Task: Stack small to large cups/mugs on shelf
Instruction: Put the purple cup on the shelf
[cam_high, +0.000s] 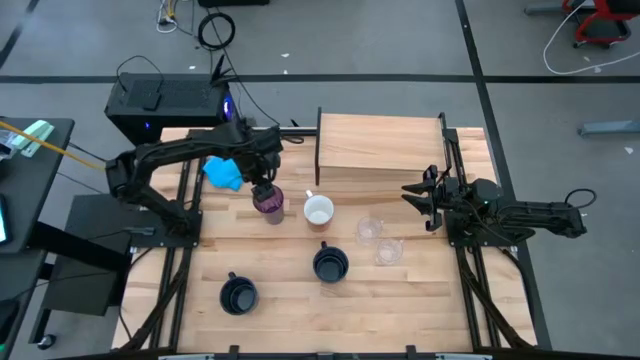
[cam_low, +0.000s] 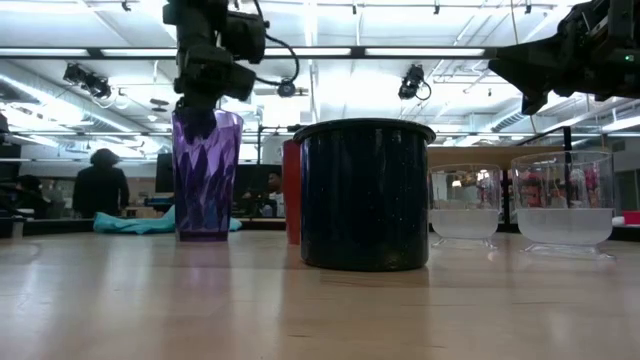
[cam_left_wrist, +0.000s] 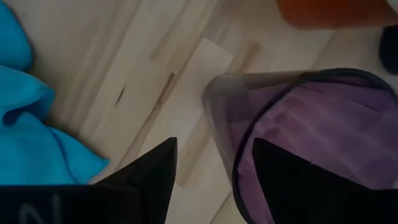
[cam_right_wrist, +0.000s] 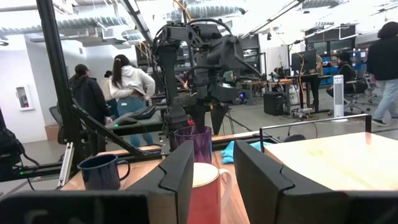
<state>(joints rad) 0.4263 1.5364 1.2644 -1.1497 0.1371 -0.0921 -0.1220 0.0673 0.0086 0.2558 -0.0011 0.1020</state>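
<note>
The left gripper (cam_high: 264, 187) hangs over the purple tumbler (cam_high: 268, 201), which stands upright on the table (cam_high: 280, 315) just beside the blue cloth (cam_high: 223, 172). Its fingers (cam_left_wrist: 146, 171) are spread wide and straddle the tumbler's rim, one outside the wall and the other down inside the cup; in the left wrist view neither seems to press on the plastic, though the angle makes that hard to judge.

The orange mug (cam_high: 318, 211), white inside, sits just to the right of the tumbler, near the front edge of the shelf (cam_high: 380, 147). The shelf, a pale raised wood platform, stands at the back of the table with nothing on it. Two small clear cups (cam_high: 370, 230) stand close together to the right of the orange mug. One black mug (cam_high: 330, 264) sits nearer the front at the middle of the table, and the other black mug (cam_high: 238, 295) is further left and forward, well apart from the rest.

The right gripper (cam_high: 432, 196) waits in the air off the shelf's right front corner, its fingers partly spread and holding nothing.

People stand in the room behind the table.
</note>
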